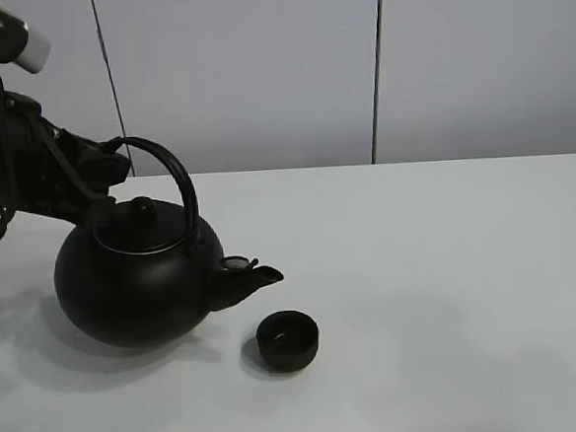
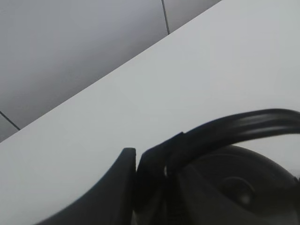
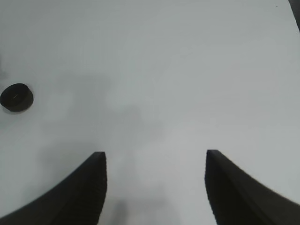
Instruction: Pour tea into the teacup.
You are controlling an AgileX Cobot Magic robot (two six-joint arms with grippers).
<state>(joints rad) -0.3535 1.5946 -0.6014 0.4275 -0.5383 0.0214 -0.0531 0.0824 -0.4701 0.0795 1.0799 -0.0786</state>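
The left gripper [image 2: 137,162] was clamped on the kettle's [image 1: 139,281] arched handle [image 1: 173,172]. The right gripper [image 3: 155,187] hung above the table [image 1: 450,264], jaws apart and empty. The teacup [image 1: 288,340] stood upright just beneath the spout [image 1: 253,276].

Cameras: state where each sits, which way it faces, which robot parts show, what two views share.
Exterior high: mounted high, facing the grey wall across the white table; left arm shows, left tool gripping the big round black kettle.
Left wrist: on the left arm, looking past that shut tool along the kettle's handle.
Right wrist: on the right arm, looking down at the table; open right tool shows.
Shared: exterior and right wrist both show the small round black teacup.
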